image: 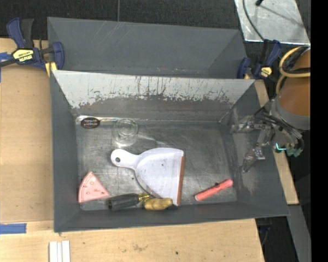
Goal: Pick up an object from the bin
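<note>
1. Pink triangular piece (92, 189) lies in the bin's (65, 146) front-left corner.
2. White dustpan (156, 173) occupies the floor's centre.
3. Red marker (214, 190) lies front-right (nearest the gripper (252, 156)).
4. The gripper hangs over the right wall; its opening and hold cannot be told.

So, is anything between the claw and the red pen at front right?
Nothing visible is. Only bare floor of the grey metal bin lies between the claw and the thin red pen; the white plastic dustpan lies left of it.
</note>
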Controlling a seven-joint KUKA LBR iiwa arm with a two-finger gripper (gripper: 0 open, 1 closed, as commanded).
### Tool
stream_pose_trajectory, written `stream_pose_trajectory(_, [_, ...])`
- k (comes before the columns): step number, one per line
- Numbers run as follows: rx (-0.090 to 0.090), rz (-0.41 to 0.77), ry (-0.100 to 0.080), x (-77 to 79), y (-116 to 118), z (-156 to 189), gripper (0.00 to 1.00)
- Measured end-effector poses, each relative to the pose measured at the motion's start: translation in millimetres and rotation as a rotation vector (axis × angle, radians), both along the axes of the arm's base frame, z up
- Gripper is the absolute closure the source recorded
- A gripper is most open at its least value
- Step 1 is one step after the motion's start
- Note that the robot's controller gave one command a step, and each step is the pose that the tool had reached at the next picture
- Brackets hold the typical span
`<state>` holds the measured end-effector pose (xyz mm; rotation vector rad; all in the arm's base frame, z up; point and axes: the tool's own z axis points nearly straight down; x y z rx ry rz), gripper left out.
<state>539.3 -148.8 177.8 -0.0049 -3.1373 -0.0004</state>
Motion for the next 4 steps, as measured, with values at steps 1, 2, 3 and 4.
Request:
stream_pose_trajectory(1, [-0.002,0.002,-0.008,1.8,0.5,4.4,0.0])
stream_pose_trajectory(2, [-0.004,0.062,-0.015,-7.3,5.6,-25.7,0.0])
stream_pose_trajectory(3, [-0.001,0.093,-0.01,-17.5,8.0,-44.5,0.0])
stream_pose_trajectory(4, [-0.001,0.16,-0.006,19.8,-1.1,-52.9,0.0])
